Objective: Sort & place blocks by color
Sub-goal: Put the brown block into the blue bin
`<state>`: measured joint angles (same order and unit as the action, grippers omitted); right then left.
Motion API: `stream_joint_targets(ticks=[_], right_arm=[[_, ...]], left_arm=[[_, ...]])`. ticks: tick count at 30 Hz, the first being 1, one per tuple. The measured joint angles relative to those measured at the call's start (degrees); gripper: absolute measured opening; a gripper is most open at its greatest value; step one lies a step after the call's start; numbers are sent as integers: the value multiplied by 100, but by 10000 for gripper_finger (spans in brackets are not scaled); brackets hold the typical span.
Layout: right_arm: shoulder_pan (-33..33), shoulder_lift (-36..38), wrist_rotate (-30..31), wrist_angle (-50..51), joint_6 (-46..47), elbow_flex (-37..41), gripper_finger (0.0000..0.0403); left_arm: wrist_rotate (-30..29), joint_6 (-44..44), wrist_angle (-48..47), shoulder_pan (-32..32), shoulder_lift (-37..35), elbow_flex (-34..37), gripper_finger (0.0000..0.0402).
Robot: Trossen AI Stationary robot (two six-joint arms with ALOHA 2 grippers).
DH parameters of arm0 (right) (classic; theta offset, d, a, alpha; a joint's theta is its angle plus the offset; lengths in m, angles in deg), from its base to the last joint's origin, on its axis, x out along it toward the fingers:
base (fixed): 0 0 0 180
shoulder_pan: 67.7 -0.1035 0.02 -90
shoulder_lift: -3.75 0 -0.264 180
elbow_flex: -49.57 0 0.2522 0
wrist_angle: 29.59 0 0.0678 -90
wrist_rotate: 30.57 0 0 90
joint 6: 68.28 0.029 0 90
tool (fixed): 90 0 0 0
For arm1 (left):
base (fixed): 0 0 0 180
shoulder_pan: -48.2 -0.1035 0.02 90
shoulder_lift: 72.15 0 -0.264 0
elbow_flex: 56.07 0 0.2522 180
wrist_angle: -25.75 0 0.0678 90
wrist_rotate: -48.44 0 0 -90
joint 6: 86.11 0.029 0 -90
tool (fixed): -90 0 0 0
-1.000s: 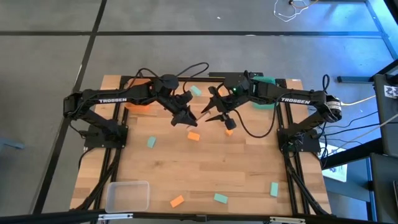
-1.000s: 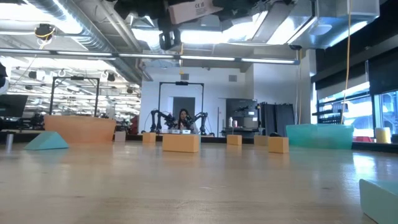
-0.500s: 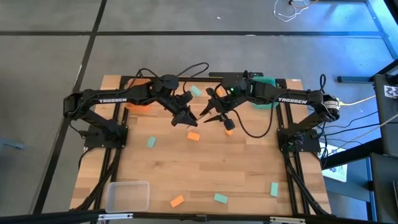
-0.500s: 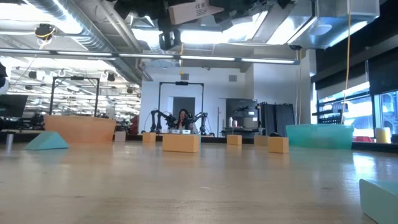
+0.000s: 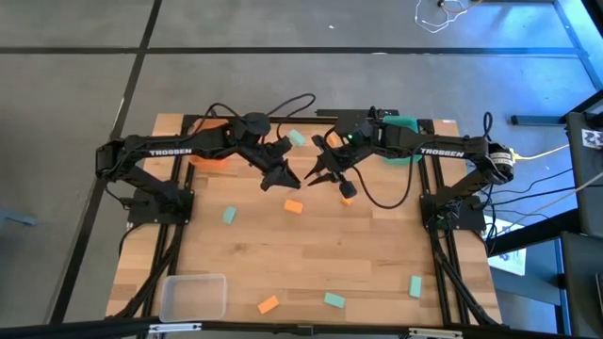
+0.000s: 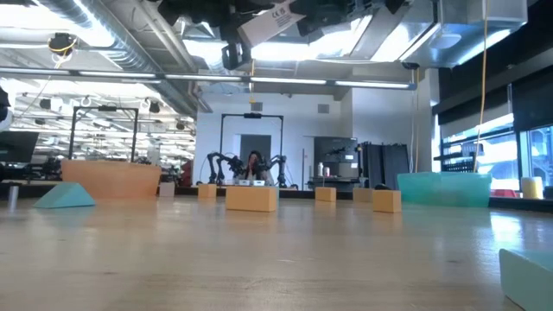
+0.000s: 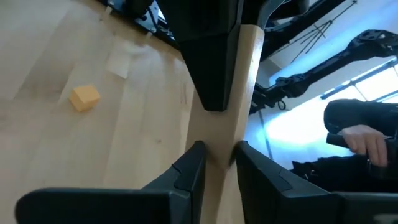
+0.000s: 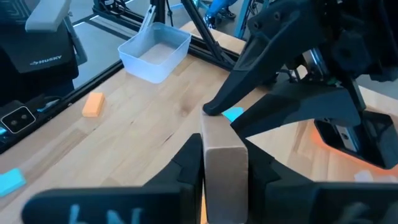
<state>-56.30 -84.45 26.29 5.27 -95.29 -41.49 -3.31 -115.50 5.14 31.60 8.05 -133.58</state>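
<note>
Both tools meet above the desk's (image 5: 377, 273) far middle, each clamped on one end of the same pale wooden block (image 8: 222, 152): left tool (image 7: 214, 163), right tool (image 8: 224, 162). An orange block (image 5: 293, 206) lies just below them.

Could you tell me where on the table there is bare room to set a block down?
The widest bare wood lies mid-table, between the orange block and the teal block near the front edge. The strip beside the clear bin is open too. It is crowded at the back, where the left gripper and right gripper meet on a wooden block.
</note>
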Motion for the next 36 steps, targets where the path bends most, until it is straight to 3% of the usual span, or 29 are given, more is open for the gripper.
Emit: stream_joint_targets(ticks=[11,18,21,25,31,34,36], right_arm=[[-1,80,337,256,277,0,57],[-4,303,927,592,592,-2,57],[3,425,1591,859,913,-2,57],[53,577,2961,1462,1511,-2,57],[414,733,5005,2585,3345,-4,57],[733,741,5640,3372,4145,-7,57],[997,732,5709,3915,4540,-7,57]], left_arm=[[-290,861,-144,-158,4,0,83],[-1184,1322,-157,-368,7,0,83],[-1581,1527,-164,-431,7,0,83],[-2157,1800,-172,-455,7,0,84],[-2590,2218,-173,-450,7,0,84],[-2829,2440,-172,-431,7,0,84],[-2976,2570,-173,-424,7,0,84]])
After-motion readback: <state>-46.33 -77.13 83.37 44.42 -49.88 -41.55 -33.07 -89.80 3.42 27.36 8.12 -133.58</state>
